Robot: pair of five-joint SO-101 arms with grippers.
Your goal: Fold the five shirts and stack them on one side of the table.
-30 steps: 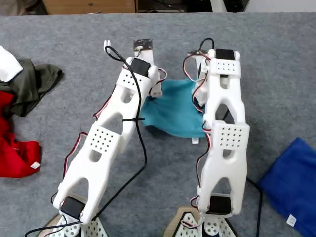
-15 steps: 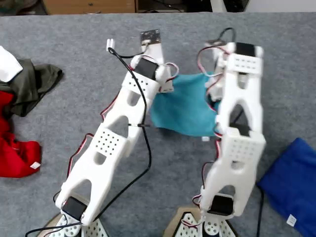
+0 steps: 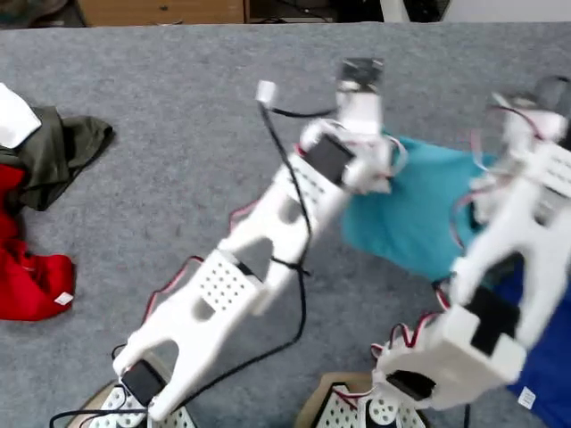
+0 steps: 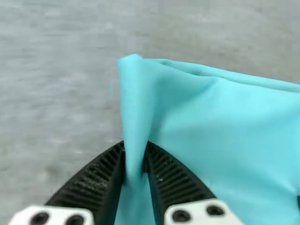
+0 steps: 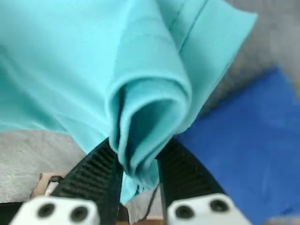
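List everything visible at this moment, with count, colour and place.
teal shirt: 1, teal, far right part of the table, lifted at two bunched edges
blue shirt: 1, blue, near right corner, partly under the right arm
red shirt: 1, red, crumpled at the left edge
dark olive shirt: 1, dark olive, crumpled at the left edge, beyond the red one
white cloth: 1, white, left edge, on the olive shirt
table: 1, grey fabric-like top
left arm: 1, white, stretched towards the far right
right arm: 1, white, at the right edge
left gripper: 1, black, shut on a teal fold
right gripper: 1, black, shut on a teal fold
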